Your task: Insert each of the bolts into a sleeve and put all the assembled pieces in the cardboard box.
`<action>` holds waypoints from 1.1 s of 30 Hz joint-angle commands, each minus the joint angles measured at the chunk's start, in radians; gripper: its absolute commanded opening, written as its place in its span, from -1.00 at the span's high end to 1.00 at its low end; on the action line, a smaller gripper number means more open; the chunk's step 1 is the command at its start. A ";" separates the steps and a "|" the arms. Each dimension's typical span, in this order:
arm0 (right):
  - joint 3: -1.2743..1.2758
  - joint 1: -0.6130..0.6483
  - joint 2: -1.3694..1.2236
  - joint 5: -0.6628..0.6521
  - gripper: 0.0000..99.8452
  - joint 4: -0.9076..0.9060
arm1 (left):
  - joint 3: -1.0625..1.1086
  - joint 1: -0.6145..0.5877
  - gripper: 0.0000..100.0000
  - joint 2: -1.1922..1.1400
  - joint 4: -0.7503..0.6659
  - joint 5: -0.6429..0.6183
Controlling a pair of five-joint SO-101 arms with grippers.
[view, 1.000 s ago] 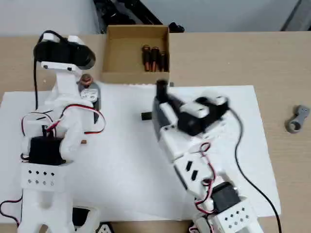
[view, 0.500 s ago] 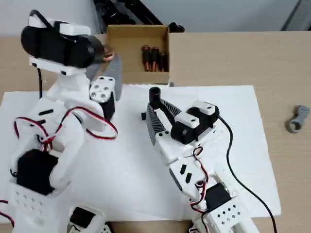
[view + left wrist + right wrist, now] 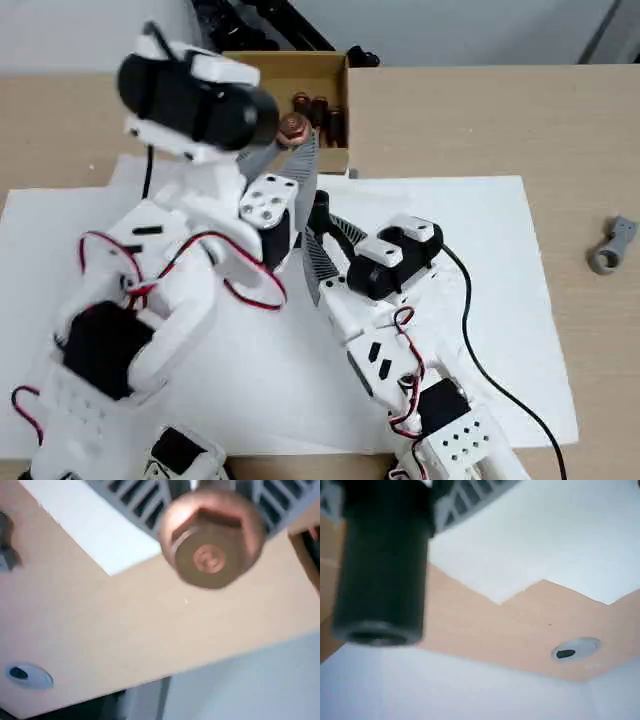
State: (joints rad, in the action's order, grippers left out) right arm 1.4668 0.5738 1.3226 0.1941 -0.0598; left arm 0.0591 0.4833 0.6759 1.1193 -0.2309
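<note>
The left gripper (image 3: 297, 140) clamps a copper bolt (image 3: 293, 126) at the front edge of the cardboard box (image 3: 345, 90) (assembled pieces (image 3: 322, 108) lie inside it, by its right wall). The right gripper (image 3: 322, 222) grips a black sleeve (image 3: 318, 200), upright, just in front of the box and near the bolt.

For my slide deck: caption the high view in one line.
Left hand holds a copper bolt near the cardboard box; right hand grips a black sleeve above white paper.
</note>
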 commanded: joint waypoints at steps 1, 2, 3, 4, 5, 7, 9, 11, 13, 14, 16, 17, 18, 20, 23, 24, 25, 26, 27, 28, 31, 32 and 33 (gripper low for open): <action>-0.009 -0.005 0.018 -0.002 0.98 0.025 | -0.044 -0.003 0.99 -0.046 0.002 -0.049; -0.009 -0.005 0.018 -0.002 0.98 0.025 | -0.044 -0.006 0.99 -0.061 0.003 -0.051; -0.009 -0.005 0.018 -0.002 0.98 0.025 | -0.044 -0.003 0.99 -0.069 0.003 -0.051; -0.009 -0.005 0.018 -0.002 0.98 0.025 | -0.044 -0.002 0.99 -0.074 0.003 -0.051; -0.009 -0.005 0.018 -0.002 0.98 0.025 | -0.044 0.000 0.99 -0.077 0.003 -0.051; -0.009 -0.005 0.018 -0.002 0.98 0.025 | -0.044 0.000 0.99 -0.077 0.003 -0.052; -0.009 -0.005 0.018 -0.002 0.98 0.025 | -0.042 -0.002 0.99 -0.078 0.003 -0.052; -0.009 -0.005 0.018 -0.002 0.98 0.025 | -0.039 -0.005 0.99 -0.083 0.003 -0.052; -0.009 -0.005 0.018 -0.002 0.98 0.025 | -0.027 -0.006 0.99 -0.104 0.003 -0.052; -0.009 -0.005 0.018 -0.002 0.98 0.025 | -0.025 -0.008 0.99 -0.115 0.006 -0.052; -0.009 -0.005 0.019 -0.002 0.98 0.025 | -0.025 -0.008 0.99 -0.141 0.014 -0.052; -0.009 -0.005 0.019 -0.002 0.98 0.025 | -0.027 -0.008 0.99 -0.152 0.014 -0.052; -0.009 -0.005 0.019 -0.002 0.98 0.025 | -0.027 -0.014 0.99 -0.161 0.014 -0.051; -0.009 -0.005 0.019 -0.002 0.98 0.025 | -0.027 -0.044 0.99 -0.176 0.012 -0.051; -0.009 -0.005 0.019 -0.002 0.98 0.025 | -0.027 -0.094 0.99 -0.187 0.015 -0.051; -0.009 -0.005 0.019 -0.002 0.98 0.025 | -0.027 -0.106 0.99 -0.187 0.015 -0.051; -0.009 -0.005 0.019 -0.002 0.98 0.025 | -0.027 -0.114 0.99 -0.187 0.015 -0.051; -0.009 -0.005 0.019 -0.002 0.98 0.025 | -0.027 -0.117 0.99 -0.187 0.015 -0.052; -0.009 -0.005 0.019 -0.002 0.98 0.025 | -0.027 -0.117 0.99 -0.187 0.017 -0.052; -0.009 -0.005 0.019 -0.002 0.98 0.025 | -0.027 -0.114 0.99 -0.189 0.017 -0.054; -0.009 -0.005 0.019 -0.002 0.98 0.025 | -0.027 -0.112 0.99 -0.190 0.017 -0.097; -0.009 -0.005 0.019 -0.002 0.98 0.025 | -0.027 -0.112 0.99 -0.190 0.017 -0.107; -0.009 -0.005 0.019 -0.002 0.98 0.025 | -0.027 -0.107 0.99 -0.190 0.017 -0.110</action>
State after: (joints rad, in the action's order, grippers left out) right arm 1.4668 0.5754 1.3226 0.1941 -0.0598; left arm 0.0606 0.3759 0.4826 1.1347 -0.3230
